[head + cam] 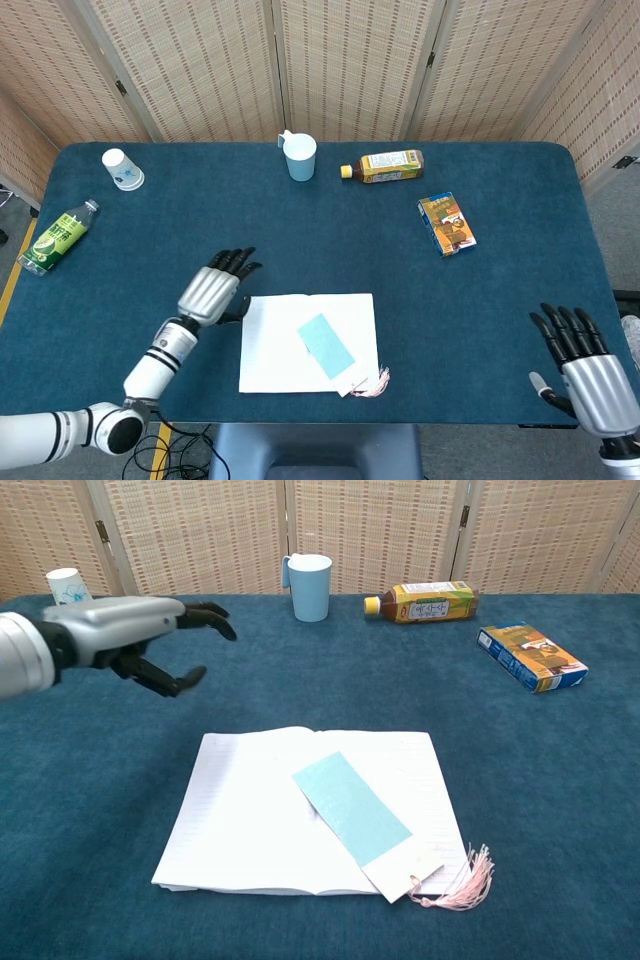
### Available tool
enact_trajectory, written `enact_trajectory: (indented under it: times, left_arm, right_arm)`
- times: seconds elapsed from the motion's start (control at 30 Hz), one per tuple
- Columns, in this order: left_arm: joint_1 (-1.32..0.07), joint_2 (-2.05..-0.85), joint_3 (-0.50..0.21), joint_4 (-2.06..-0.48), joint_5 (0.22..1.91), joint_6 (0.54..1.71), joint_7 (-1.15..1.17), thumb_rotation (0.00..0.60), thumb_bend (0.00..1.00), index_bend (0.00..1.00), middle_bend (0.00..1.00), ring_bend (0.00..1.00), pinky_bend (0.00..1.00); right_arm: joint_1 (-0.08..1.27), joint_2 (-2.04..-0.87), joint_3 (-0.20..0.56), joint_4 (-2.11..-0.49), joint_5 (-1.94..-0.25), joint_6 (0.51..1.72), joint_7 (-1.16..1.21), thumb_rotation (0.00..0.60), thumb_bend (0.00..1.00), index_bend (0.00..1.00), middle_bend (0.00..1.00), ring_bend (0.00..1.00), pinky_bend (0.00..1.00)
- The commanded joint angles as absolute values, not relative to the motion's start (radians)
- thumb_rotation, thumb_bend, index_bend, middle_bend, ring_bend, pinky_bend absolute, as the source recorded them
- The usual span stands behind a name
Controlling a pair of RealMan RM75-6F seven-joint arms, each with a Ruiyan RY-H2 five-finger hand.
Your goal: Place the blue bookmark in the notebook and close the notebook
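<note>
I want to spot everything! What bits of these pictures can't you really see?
- Right robot hand: head view, wrist cut by the bottom edge; absent from chest view.
- Green bottle: head view only, label too small to read.
- Paper cup: chest view, partly behind the left robot hand.
- Bookmark writing: none legible.

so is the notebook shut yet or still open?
Still open. The notebook lies flat with both pages showing, the blue bookmark lying on top. The left hand hangs off to its side, holding nothing.
</note>
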State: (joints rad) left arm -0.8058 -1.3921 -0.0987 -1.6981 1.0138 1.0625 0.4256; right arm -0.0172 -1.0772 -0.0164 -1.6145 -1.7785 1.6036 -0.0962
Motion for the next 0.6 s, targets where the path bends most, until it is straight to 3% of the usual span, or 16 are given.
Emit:
enact_trajectory:
  times: [0.03, 0.13, 0.43, 0.6]
  left_arm:
    - [-0.754, -1.341, -0.1, -1.724, 1.031, 1.107, 0.374, 0.545, 0.57, 0.16, 0.0, 0.0, 0.11]
    - [-0.704, -1.297, -0.086, -1.735, 1.048, 1.145, 0.341, 0.598, 0.57, 0.16, 0.0, 0.0, 0.11]
    - [-0.604, -1.218, -0.058, -1.761, 1.101, 1.196, 0.258, 0.6, 0.57, 0.16, 0.0, 0.0, 0.11]
    - [-0.569, -1.193, -0.053, -1.772, 1.128, 1.216, 0.239, 0.6, 0.57, 0.16, 0.0, 0.0, 0.11]
  right_arm:
    - [0.032, -1.07, -0.03, -1.638, -1.84, 1.554, -0.131, 0.6, 0.21, 0.0, 0.05, 0.0, 0.0]
    - [0.083, -1.075, -0.038, -1.652, -1.899, 1.495, -0.163, 0.6, 0.17, 0.0, 0.07, 0.0, 0.0]
    - [0.235, -1.138, -0.033, -1.688, -1.956, 1.273, -0.253, 0.6, 0.06, 0.0, 0.08, 0.0, 0.01]
    - [0.303, -1.209, -0.015, -1.674, -1.941, 1.182, -0.278, 0.6, 0.05, 0.0, 0.08, 0.0, 0.01]
